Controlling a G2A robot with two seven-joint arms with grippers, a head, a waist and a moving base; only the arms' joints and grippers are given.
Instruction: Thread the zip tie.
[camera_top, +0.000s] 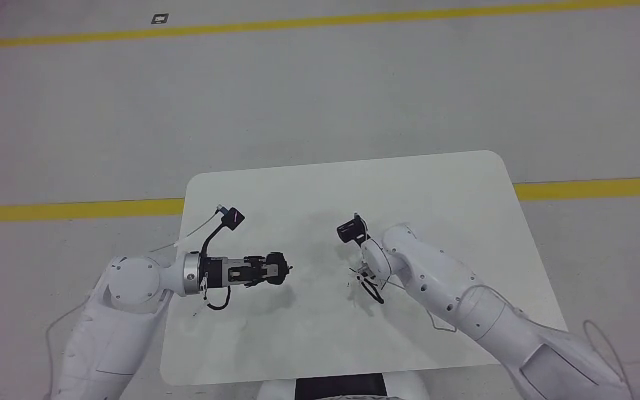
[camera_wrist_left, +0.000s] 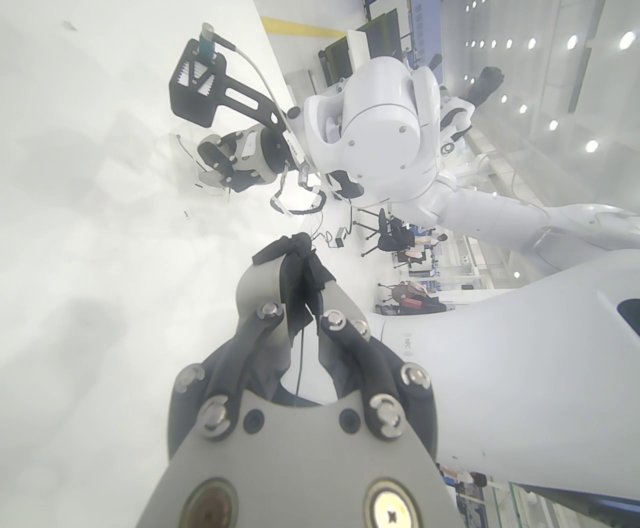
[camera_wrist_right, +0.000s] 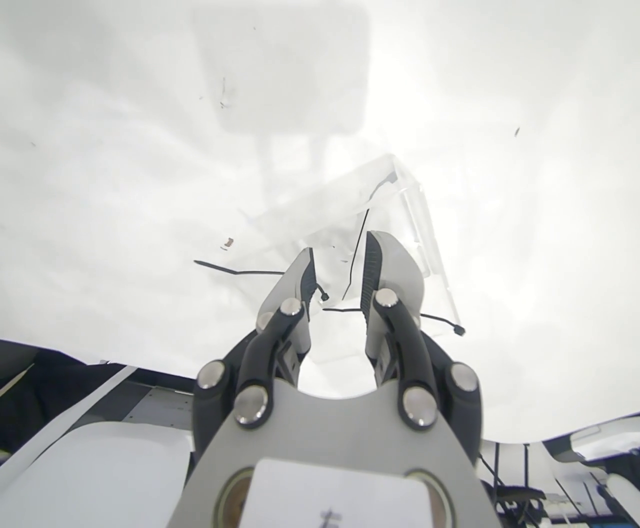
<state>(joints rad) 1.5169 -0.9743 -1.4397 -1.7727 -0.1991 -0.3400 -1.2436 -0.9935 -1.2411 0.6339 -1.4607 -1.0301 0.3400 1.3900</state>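
Left gripper (camera_wrist_left: 300, 272) pinching a thin black zip tie (camera_wrist_left: 301, 345) over the white rounded table (camera_top: 400, 190).
Its dark-padded fingertips are pressed together on the strand, which runs back between the fingers. The right gripper (camera_wrist_right: 340, 247), fingers spread apart, hangs just over a clear plastic wrapper (camera_wrist_right: 407, 200) near the table's middle. Several loose black zip ties (camera_wrist_right: 235, 272) lie there, one of them in the gap between its fingers.

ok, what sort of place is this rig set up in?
Likely a large industrial hall or robotics lab: a grey floor marked with yellow lines around the white table, rows of ceiling lights, and an office chair in the background.
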